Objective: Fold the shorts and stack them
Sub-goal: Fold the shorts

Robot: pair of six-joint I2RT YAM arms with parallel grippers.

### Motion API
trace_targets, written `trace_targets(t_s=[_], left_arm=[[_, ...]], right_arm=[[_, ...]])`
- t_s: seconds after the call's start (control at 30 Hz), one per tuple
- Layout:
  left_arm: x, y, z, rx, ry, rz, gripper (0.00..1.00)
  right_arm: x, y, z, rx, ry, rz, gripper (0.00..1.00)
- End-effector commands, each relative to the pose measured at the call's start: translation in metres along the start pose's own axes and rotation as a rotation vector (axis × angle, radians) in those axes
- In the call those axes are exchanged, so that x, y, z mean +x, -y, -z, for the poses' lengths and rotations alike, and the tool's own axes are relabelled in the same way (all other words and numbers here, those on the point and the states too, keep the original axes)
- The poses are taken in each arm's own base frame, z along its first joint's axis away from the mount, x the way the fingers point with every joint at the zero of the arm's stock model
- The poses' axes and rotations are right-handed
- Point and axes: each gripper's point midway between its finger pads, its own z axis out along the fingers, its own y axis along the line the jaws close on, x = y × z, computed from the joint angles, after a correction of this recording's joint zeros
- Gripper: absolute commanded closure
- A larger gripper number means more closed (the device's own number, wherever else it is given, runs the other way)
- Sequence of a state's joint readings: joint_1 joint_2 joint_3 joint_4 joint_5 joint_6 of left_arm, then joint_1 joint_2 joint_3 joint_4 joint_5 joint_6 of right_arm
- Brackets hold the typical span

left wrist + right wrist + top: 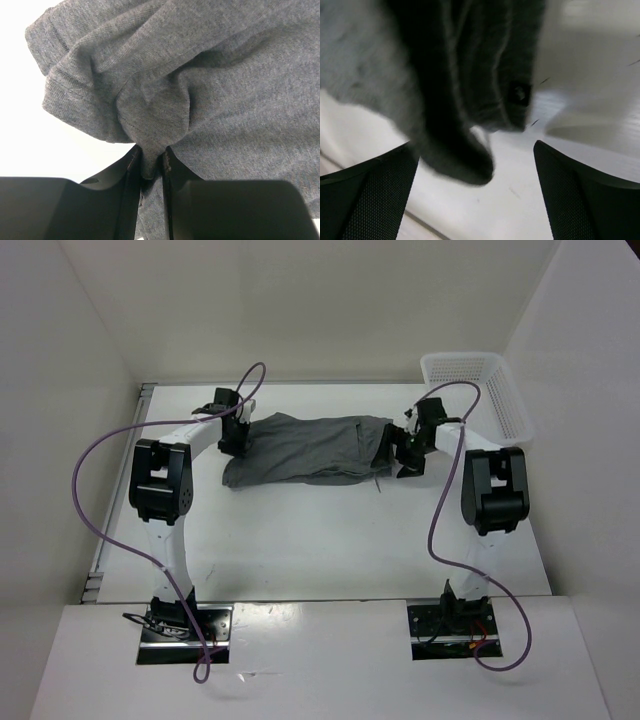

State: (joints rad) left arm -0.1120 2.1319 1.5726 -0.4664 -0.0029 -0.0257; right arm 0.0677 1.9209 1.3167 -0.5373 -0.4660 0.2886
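One pair of grey shorts [310, 448] lies across the upper middle of the top view, soft, limp, likely to sag. The left gripper [150, 156] pinches a cloth fold. The right gripper [476, 170] stands wide, holding nothing, beside the darker waistband [485, 75], probably the firmest hold.
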Motion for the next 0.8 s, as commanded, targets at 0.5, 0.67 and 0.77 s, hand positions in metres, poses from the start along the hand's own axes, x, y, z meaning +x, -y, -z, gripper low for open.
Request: trace_targets(t_s=[0.5,0.67,0.77], left_arm=[[0.114,-0.009,-0.016,-0.045,-0.392,-0.027,0.72],[0.114,-0.010,-0.016,-0.054,-0.393,-0.029,0.72],[0.120,-0.015,-0.016,-0.081,-0.405,-0.035,0.72]], right_arm=[[0.016,0.005,-0.050,0.209,-0.025,0.072,0.36],[0.020,0.033,-0.053,0.321,-0.029,0.122,0.78],[-0.003,0.027,-0.049,0.330,0.030,0.168,0.98]])
